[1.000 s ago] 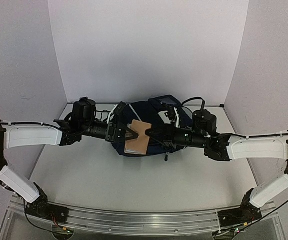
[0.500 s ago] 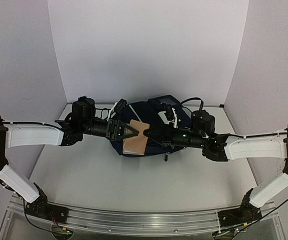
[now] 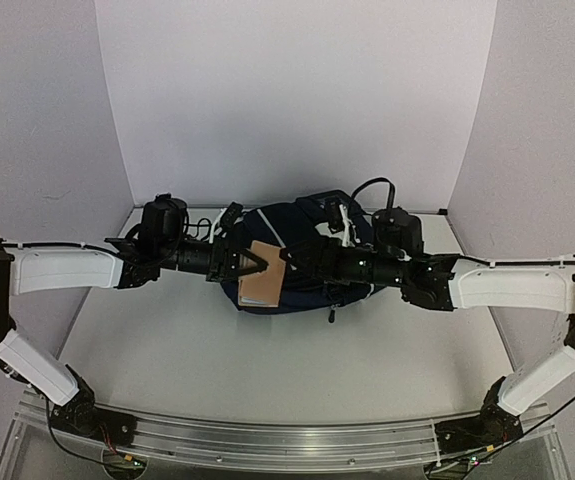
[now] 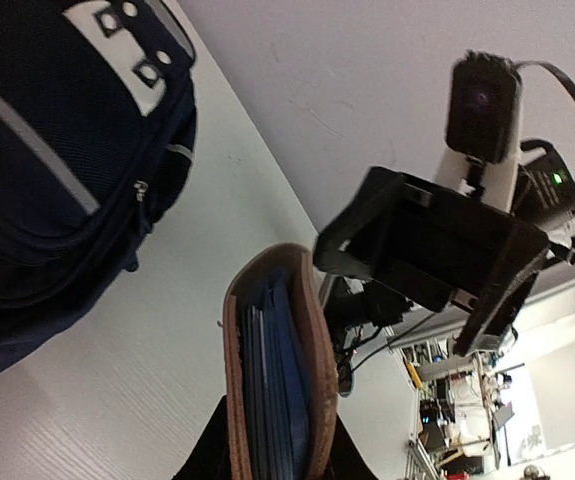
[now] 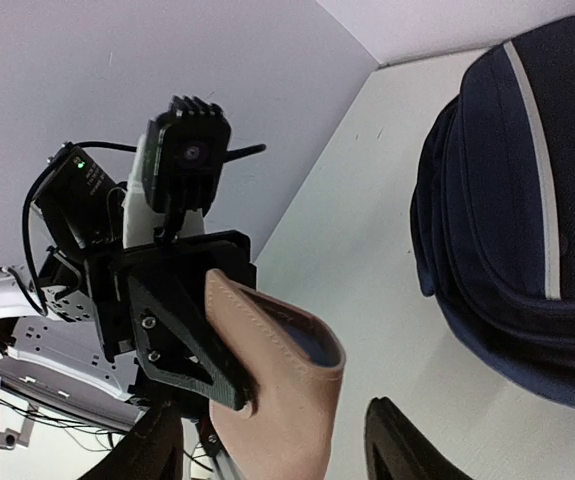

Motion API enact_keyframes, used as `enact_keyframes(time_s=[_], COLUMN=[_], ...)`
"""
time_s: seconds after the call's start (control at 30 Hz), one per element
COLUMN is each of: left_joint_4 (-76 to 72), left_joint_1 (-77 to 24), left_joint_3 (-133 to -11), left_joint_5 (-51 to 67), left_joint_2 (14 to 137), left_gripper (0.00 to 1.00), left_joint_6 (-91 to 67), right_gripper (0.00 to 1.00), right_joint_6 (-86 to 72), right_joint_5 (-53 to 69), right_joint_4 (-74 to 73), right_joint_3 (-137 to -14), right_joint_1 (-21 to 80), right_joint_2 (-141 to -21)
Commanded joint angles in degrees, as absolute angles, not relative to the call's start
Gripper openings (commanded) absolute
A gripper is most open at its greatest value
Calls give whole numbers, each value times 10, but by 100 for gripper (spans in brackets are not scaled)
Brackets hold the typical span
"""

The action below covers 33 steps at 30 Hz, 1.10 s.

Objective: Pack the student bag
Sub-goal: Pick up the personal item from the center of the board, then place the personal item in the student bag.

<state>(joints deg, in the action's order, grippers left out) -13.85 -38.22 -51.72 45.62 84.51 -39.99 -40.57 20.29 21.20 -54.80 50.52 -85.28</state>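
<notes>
While left fingers point(image 5: 182, 345) pinch the tan leather case point(image 5: 277, 390) and right fingers point(image 5: 407, 440) gape empty (flanking it), we'd steer it edge-first to the student bag point(image 5: 507, 220).

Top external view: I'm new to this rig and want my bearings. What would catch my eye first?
The two arms meet over the student bag, a navy backpack lying near the back wall. Between them hangs a tan case with blue contents, pinched by the left gripper, while the right gripper stands open just beside it.
</notes>
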Motion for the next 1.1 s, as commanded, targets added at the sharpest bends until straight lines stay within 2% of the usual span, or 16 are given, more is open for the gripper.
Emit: enact_keyframes(time_s=[0.0,0.13,0.33,0.5,0.73,0.83,0.9,1.0,1.07], left_joint_4=[-66,25,35,37,20,22,21,12,3], left_joint_1=[-284,-206,-126,-109,-107,-107,-107,-106,-107], left_joint_3=[-513,-521,-504,-491,-464,-460,-458,-454,-451], left_joint_5=[375,347,362,360,365,367,367,375,387], left_joint_2=[770,758,747,740,724,716,712,711,715], left_gripper=[0,0,0,0,0,0,0,0,0], left_joint_6=[-402,-393,-409,-410,-425,-427,-428,-435,-441], right_gripper=[76,81,89,91,90,83,74,44,21], right_joint_6=[-278,-208,-109,-72,-48,-45,-41,-46,-58], right_joint_5=[91,18,-36,-53,-152,-211,-237,-249,-255], right_joint_4=[72,-39,-97,-127,-175,-188,-190,-192,-192], right_joint_3=[-640,-737,-854,-953,-1074,-1109,-1123,-1136,-1138], right_joint_1=[509,510,516,521,530,532,532,532,533], right_joint_2=[-866,-930,-1040,-1131,-1250,-1286,-1302,-1307,-1296])
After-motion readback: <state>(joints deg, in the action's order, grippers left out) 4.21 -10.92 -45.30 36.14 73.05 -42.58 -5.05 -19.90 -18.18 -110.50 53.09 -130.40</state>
